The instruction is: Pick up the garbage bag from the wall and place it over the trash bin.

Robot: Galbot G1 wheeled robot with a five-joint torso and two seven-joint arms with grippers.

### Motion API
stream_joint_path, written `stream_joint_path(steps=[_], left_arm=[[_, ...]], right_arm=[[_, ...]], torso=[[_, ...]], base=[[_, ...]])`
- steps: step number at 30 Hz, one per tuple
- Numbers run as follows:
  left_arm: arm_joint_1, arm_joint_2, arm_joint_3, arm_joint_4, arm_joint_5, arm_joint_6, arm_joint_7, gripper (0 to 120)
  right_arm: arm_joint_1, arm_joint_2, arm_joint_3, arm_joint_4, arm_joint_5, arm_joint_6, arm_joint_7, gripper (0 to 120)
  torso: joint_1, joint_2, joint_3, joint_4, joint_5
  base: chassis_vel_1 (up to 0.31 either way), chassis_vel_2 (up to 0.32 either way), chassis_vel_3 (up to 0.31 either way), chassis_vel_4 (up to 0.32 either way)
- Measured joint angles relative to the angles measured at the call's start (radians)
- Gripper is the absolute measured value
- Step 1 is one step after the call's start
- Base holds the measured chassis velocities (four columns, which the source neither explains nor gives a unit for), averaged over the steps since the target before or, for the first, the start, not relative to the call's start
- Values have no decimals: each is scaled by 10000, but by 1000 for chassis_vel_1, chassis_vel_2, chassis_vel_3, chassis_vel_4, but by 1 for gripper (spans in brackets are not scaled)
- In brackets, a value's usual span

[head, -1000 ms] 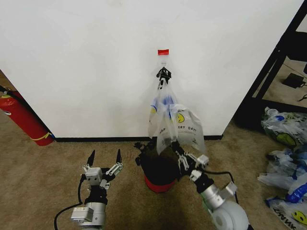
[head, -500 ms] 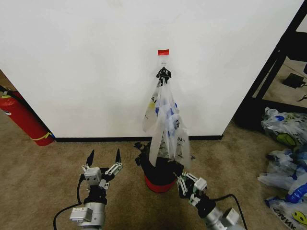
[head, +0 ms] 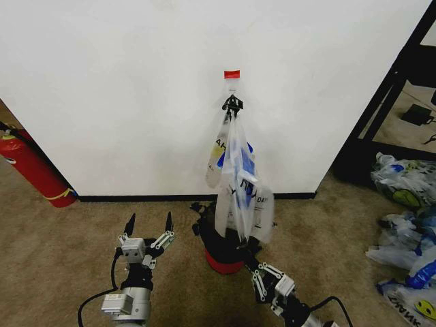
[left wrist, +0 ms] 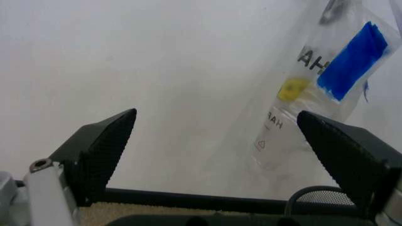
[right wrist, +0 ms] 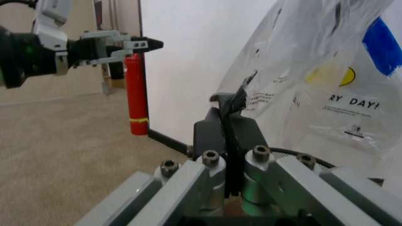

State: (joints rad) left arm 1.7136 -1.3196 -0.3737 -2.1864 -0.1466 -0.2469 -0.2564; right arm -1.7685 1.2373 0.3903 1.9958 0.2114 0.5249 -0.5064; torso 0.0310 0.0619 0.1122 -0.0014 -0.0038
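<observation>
Head view, bag: the garbage bag (head: 238, 184) hangs on the wall (head: 122, 88) from a hook under the red tape (head: 232, 73), right above the trash bin (head: 225, 248).
Head view, left claw (head: 148, 228): open, left of the bin, holding nothing.
Head view, right claw (head: 262, 279): low, just right of the bin.
Left wrist view: wide-apart fingers (left wrist: 100, 146); the bag (left wrist: 314, 89) hangs on the wall beyond.
Right wrist view: right claw (right wrist: 229, 127) pinched together, holding the bag's lower end; fire extinguisher (right wrist: 137, 94) stands far beyond.

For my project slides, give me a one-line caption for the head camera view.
Garbage bag hangs from the wall hook above the trash bin, flanked by left gripper and right gripper.
</observation>
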Motion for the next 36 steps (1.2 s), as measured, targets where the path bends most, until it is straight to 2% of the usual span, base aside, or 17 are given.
stream_joint_path(steps=[10,25,36], left_arm=[[-9,10,18,18,-1,19,0,100],[-58,15,25,123,-4,20,-3,100],[-125,5,133,233,-10,25,-6,100]], right_arm=[[-136,56,137,-472,-634,577,-6,0],[-78,104,238,-708,-1077,891,50,0],[97,220,647,-1058,-2249,1441,63,0]], torso=[[0,0,0,0,0],[0,0,0,0,0],[0,0,0,0,0]], base=[[0,0,0,0],[0,0,0,0],[0,0,0,0]])
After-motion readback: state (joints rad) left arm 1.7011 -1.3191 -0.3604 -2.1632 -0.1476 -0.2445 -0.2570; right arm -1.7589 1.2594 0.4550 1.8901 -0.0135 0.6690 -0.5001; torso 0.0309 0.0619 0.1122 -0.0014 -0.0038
